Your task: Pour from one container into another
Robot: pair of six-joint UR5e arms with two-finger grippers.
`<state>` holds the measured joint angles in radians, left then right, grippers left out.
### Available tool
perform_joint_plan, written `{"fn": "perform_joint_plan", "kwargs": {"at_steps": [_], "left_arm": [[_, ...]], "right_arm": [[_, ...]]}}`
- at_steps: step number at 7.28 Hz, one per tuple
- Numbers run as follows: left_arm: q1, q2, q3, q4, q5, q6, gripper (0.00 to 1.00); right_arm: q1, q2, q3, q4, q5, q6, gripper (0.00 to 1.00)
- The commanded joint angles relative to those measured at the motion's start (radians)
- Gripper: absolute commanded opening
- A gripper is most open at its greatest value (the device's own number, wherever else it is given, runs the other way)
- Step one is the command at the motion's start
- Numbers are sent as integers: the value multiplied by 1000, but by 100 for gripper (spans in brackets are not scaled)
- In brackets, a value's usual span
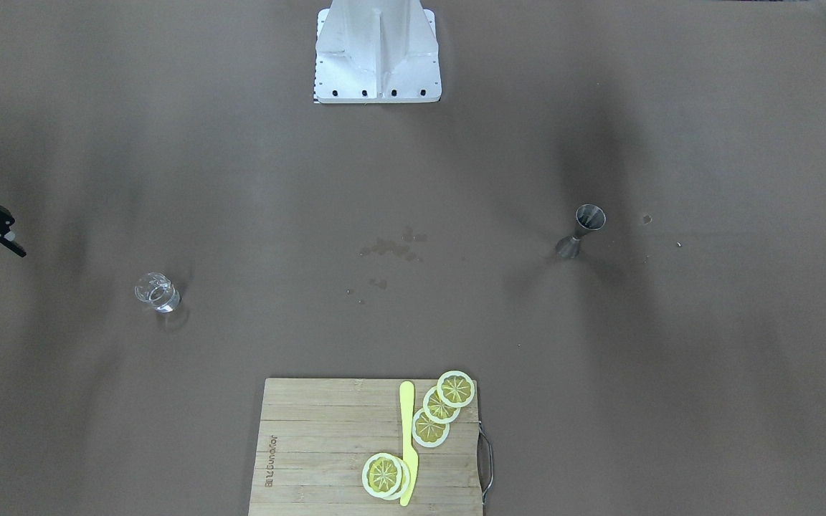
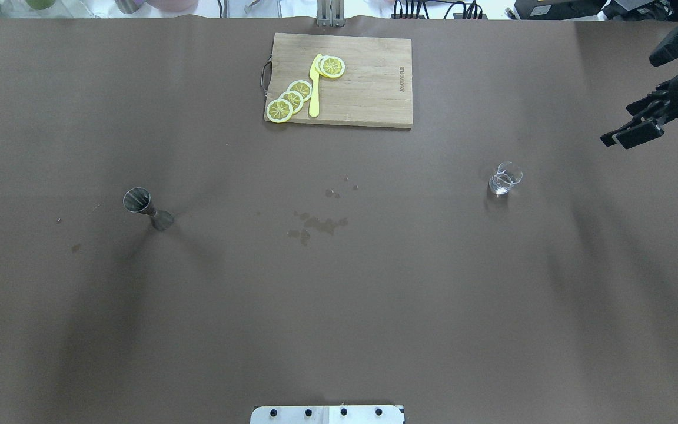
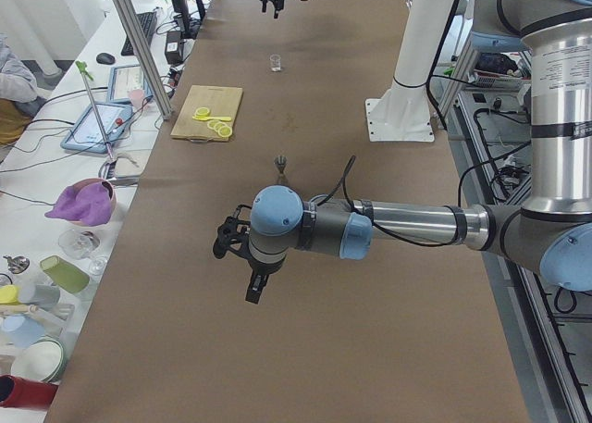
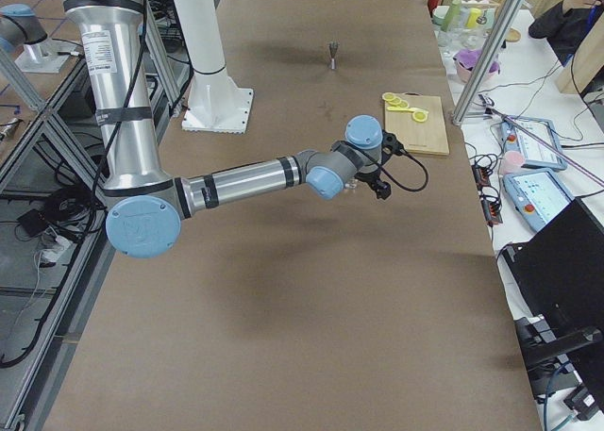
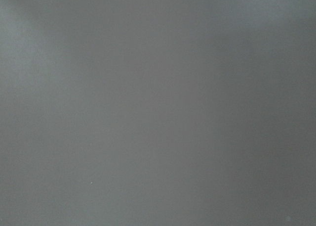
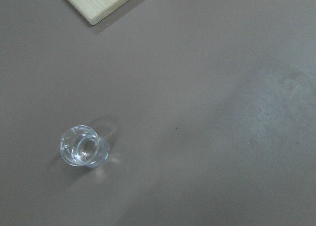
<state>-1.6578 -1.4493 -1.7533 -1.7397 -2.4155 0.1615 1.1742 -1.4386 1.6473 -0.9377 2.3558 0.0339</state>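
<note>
Glass (image 2: 505,178), small, clear, upright, stands at three o'clock on my surface (image 2: 339,306); steel jigger (image 2: 147,208) at nine. Right hand (image 2: 633,100) gapes wide; left hand (image 3: 239,270) too.

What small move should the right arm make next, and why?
Probably bring the right gripper down toward the small glass. It hangs open, apart from the glass, and its wrist camera sees the glass standing upright and free. The jigger stands far on the other side.
</note>
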Motion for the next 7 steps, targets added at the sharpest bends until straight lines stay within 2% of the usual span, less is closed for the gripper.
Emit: {"fn": "perform_joint_plan", "kwargs": {"at_steps": [1, 2, 3, 5, 7], "left_arm": [[76, -3, 8, -127, -5, -2, 98], [108, -13, 47, -230, 1, -3, 98], [152, -14, 64, -347, 3, -5, 98], [205, -38, 75, -450, 6, -3, 98], [257, -138, 136, -571, 7, -3, 98]], "right_arm": [[-44, -2, -125, 301, -4, -9, 100], [-44, 0, -199, 423, 3, -20, 100], [-65, 1, -222, 483, 0, -41, 100], [-157, 9, -239, 616, -9, -36, 100], [-127, 13, -253, 637, 67, -29, 100]]}}
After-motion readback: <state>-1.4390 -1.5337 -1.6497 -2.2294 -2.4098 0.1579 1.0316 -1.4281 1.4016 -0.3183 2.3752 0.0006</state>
